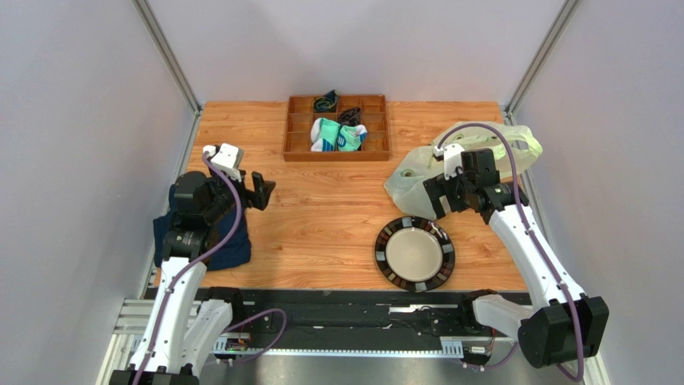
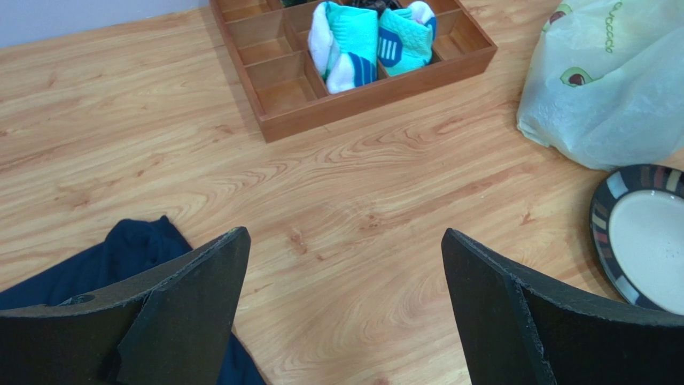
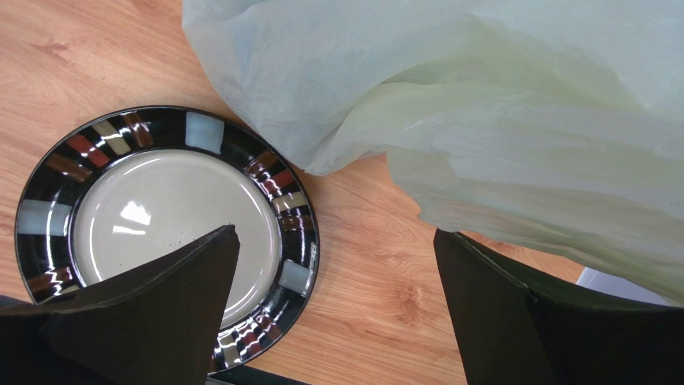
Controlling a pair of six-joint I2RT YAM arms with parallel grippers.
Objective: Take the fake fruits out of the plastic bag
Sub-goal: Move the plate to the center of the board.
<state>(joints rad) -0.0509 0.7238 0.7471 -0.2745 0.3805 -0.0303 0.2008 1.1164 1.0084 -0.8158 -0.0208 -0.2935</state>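
Note:
The plastic bag (image 1: 408, 173), pale yellowish-green and crinkled, lies at the right of the table. It also shows in the left wrist view (image 2: 610, 88) and fills the top of the right wrist view (image 3: 482, 96). No fake fruits show; any inside the bag are hidden. My right gripper (image 1: 437, 200) is open and empty, over the bag's near edge, between the bag and the plate; in its own view (image 3: 335, 237) bare wood lies between the fingers. My left gripper (image 1: 261, 191) is open and empty over the table's left side (image 2: 345, 241), far from the bag.
A dark-rimmed plate (image 1: 384, 249) sits in front of the bag, also seen in the wrist views (image 3: 297, 208) (image 2: 602, 224). A wooden divided tray (image 1: 337, 155) at the back holds teal-and-white socks (image 1: 337, 135). A navy cloth (image 1: 229, 249) lies under the left arm.

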